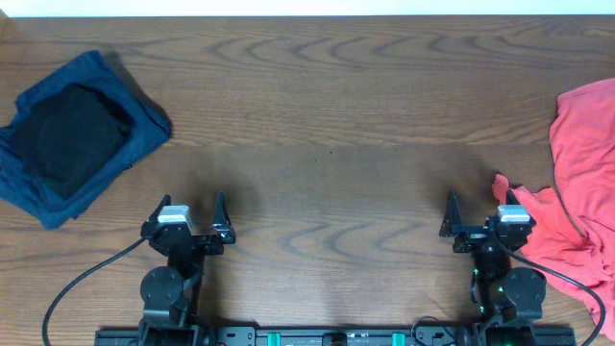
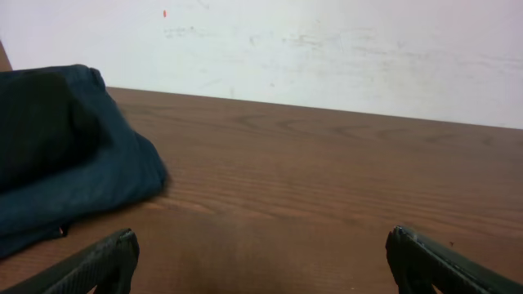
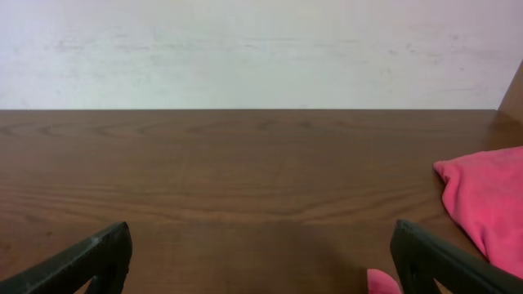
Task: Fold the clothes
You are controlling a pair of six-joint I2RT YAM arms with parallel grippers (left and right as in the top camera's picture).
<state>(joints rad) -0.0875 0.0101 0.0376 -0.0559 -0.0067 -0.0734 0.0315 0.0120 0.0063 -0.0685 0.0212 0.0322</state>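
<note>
At the near edge the left tool (image 1: 189,210) and right tool (image 1: 477,213) both stand spread wide, gripping nothing. The crumpled coral-red T-shirt (image 1: 581,173) lies just beside the right tool, along the right edge of the bench (image 1: 327,115). Its long axis runs near to far, and which way its collar points cannot be told. Far left, a black garment (image 1: 67,139) rests on a navy garment (image 1: 144,125).

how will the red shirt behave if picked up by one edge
The red shirt lies crumpled in soft folds, so it will probably hang limp. It looks thin, likely light. Pushed on the table, it would probably bunch.
</note>
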